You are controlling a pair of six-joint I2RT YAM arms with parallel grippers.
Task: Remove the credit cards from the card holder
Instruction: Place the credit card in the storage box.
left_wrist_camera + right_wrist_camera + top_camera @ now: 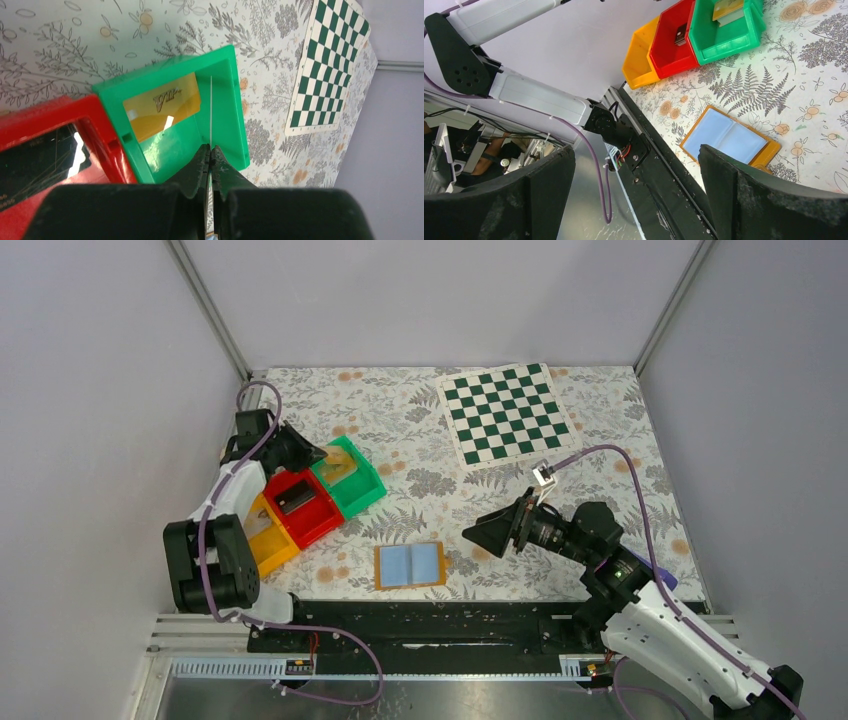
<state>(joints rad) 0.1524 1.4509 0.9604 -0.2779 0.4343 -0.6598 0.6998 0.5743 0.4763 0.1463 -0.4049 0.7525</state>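
The left gripper (211,150) hangs over the green bin (232,115) at the left of the table. Its fingers are pinched tight on a card (211,110), seen edge-on as a thin pale line that stands upright above the bin's right half. A gold card (162,102) already lies tilted against the bin's far-left inner corner.

The step in hand looks like dropping this card into that bin. To do it well, the card's lower edge should come down well inside the walls before the fingers part. Let go from high up, an upright card could tip over the right wall or bounce out. Aiming at the bare green floor to the right of the gold card should let it fall flat, and a slight tilt toward the gold card would help it topple inward. The fingers need only open a little. The lift afterwards should go straight up, clear of the rim and of the red bin (50,115) touching on the left.

Near the front edge, right of the bins, the holder (410,565) lies open and flat. Its pale-blue inside faces up and no card shows in it, so this may be the last one.

Further right, the right gripper (478,533) hovers with its jaws spread wide, grasping nothing and pointing toward the holder. It is best kept out of the way.
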